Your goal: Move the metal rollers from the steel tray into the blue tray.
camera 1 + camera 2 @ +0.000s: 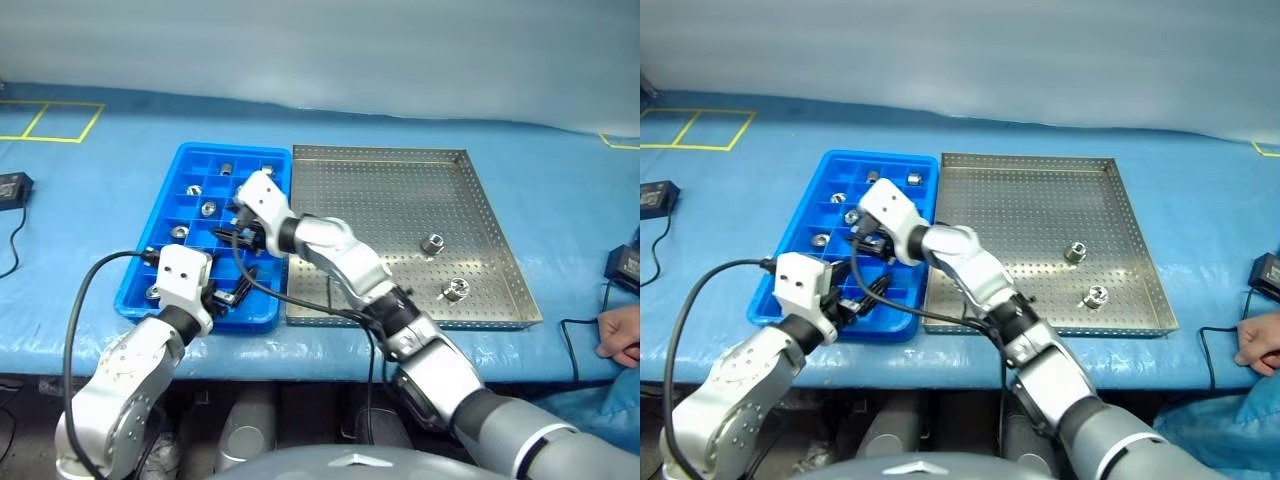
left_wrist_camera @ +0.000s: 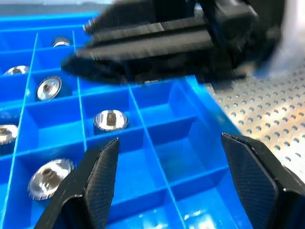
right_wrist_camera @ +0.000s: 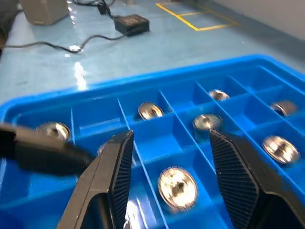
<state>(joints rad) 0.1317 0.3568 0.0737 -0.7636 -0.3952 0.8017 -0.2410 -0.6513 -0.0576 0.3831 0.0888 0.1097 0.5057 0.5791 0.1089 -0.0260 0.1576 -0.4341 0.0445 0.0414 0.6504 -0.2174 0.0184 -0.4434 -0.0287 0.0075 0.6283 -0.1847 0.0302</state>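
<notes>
A shiny flanged metal roller [image 3: 177, 188] sits hole-up, axis vertical, in the blue tray [image 3: 143, 81] between the right gripper's [image 3: 171, 167] spread, empty jaws.

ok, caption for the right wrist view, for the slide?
Right gripper open, empty, over the blue tray, with a roller in the compartment below.
</notes>
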